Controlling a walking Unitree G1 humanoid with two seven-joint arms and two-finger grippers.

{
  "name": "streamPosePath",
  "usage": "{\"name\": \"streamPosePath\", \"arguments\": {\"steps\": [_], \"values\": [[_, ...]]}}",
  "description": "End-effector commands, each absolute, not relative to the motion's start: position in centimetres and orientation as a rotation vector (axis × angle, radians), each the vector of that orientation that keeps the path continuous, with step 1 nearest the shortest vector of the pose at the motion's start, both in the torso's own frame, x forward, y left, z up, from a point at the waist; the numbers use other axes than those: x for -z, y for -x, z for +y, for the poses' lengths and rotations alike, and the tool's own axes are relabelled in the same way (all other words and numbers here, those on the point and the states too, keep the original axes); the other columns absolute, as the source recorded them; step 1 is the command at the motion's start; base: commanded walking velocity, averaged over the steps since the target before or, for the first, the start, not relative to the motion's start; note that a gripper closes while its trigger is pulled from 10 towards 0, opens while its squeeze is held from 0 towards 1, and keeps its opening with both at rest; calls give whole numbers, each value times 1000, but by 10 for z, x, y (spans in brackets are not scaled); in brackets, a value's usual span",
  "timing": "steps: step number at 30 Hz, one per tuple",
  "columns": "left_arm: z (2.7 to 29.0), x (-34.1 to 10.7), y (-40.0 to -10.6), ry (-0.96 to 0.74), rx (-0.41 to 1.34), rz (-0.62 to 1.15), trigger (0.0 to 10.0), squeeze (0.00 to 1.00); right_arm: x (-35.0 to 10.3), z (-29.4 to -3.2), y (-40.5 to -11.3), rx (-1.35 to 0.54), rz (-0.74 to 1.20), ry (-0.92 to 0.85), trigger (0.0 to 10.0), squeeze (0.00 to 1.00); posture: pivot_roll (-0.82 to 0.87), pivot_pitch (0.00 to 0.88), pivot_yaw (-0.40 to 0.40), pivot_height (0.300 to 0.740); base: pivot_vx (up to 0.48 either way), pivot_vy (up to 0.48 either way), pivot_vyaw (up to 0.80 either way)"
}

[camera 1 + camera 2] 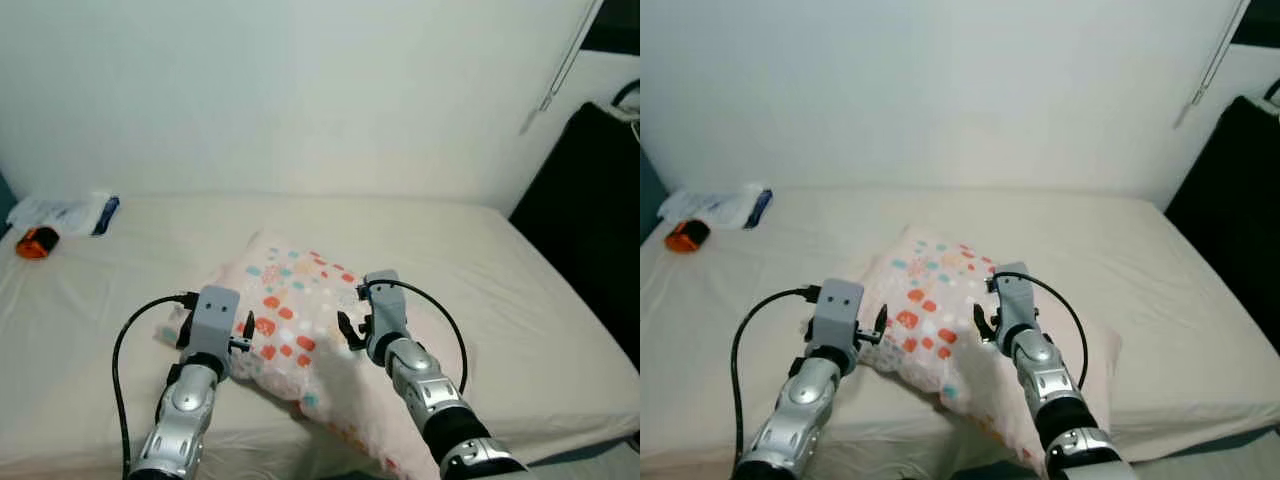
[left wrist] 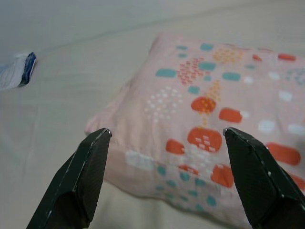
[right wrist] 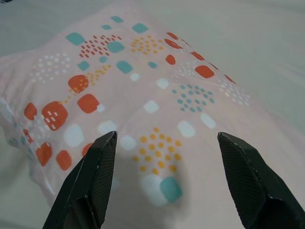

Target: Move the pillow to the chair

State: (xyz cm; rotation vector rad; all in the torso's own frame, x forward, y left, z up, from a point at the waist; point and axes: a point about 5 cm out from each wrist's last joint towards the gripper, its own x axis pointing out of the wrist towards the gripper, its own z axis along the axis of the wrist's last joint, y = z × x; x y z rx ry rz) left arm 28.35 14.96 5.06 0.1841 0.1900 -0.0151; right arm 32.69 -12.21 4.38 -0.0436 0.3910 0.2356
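A pale pink pillow (image 1: pixel 300 310) with orange, teal and white spots lies near the front edge of a beige bed (image 1: pixel 520 300). My left gripper (image 2: pixel 167 138) hovers open just short of the pillow's left corner, fingers spread wide. Over the pillow's right half my right gripper (image 3: pixel 167 143) is open too, holding nothing. Both arms reach in from the bed's front, the left gripper (image 1: pixel 215 320) and the right gripper (image 1: pixel 375 310) flanking the pillow.
An orange object (image 1: pixel 37 242) and a white-and-blue packet (image 1: pixel 75 213) lie at the bed's far left. A dark piece of furniture (image 1: pixel 590 220) stands beyond the bed's right side. A white wall (image 1: pixel 300 90) backs the bed.
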Motion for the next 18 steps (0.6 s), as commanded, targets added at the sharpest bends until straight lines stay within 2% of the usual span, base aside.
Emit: {"name": "streamPosePath", "arguments": {"steps": [1, 18], "values": [[146, -50, -284, -176, 28, 198, 10000, 0, -43, -126, -326, -225, 391, 36, 10000, 0, 43, 0, -75, 740, 0, 0, 0], [146, -55, -289, -160, 10, 175, 10000, 0, -49, -128, -330, -209, 358, 30, 10000, 0, 45, 0, -84, 740, 0, 0, 0]]}}
